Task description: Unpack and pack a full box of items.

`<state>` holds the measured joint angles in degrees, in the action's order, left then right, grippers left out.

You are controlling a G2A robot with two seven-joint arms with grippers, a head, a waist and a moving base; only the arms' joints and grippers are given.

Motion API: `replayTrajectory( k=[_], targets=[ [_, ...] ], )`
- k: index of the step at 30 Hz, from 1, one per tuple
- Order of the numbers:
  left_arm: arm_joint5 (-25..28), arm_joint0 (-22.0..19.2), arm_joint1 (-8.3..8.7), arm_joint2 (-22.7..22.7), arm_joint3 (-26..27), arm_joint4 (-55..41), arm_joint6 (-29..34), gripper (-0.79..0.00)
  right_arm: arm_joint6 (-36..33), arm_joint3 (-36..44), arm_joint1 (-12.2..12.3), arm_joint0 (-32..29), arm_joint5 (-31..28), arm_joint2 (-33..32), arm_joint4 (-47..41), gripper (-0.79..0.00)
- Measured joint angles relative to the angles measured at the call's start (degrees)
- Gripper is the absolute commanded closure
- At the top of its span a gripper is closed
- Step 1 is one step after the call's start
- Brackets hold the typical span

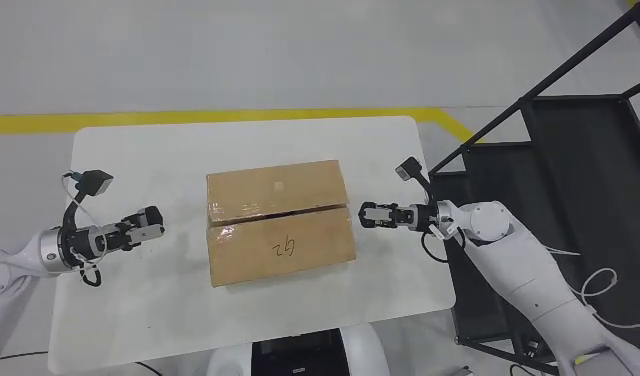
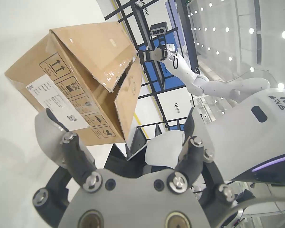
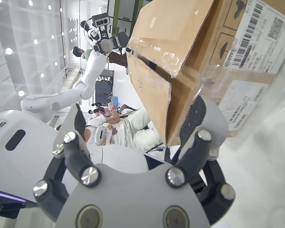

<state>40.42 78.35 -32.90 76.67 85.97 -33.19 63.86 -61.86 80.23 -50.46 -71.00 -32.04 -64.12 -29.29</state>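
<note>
- Cardboard box (image 1: 280,226) (image 2: 68,77) (image 3: 180,36) sits about the middle of the white tabletop (image 1: 150,156), with its long sides parallel to the near and far edges.
- Its two top flaps are folded down and meet in a seam running left to right. Strips of cut clear tape cling to the flap edges, and in the wrist views the flaps stand slightly lifted at the seam.
- The near flap bears a handwritten mark, and both short sides carry white labels.
- Left gripper (image 1: 150,223) (image 2: 118,122) hovers over the tabletop's left part, between the left edge and the box and apart from the box. Its jaws are spread wide and hold nothing.
- Right gripper (image 1: 362,216) (image 3: 137,106) is just beside the box's right short side, level with the seam. Its jaws are parted and empty, and I cannot tell whether a finger touches the cardboard.
- A black metal rack (image 1: 560,176) stands off the tabletop's right edge.
- A yellow floor line (image 1: 100,123) runs beyond the far edge.
</note>
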Motion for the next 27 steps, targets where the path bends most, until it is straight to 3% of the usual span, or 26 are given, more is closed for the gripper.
replayTrajectory(
  k=[17, 27],
  targets=[
    [0.0, 0.0, 0.0, 0.0, 0.0, 0.0, 0.0, -0.785, -1.9, -2.4, -2.4, 4.4, -0.9, 5.3, -1.3, -0.785],
    [0.0, 0.0, 0.0, 0.0, 0.0, 0.0, 0.0, -0.785, -10.1, 0.5, -2.3, 4.0, 0.5, 3.6, -9.0, -0.785]
  ],
)
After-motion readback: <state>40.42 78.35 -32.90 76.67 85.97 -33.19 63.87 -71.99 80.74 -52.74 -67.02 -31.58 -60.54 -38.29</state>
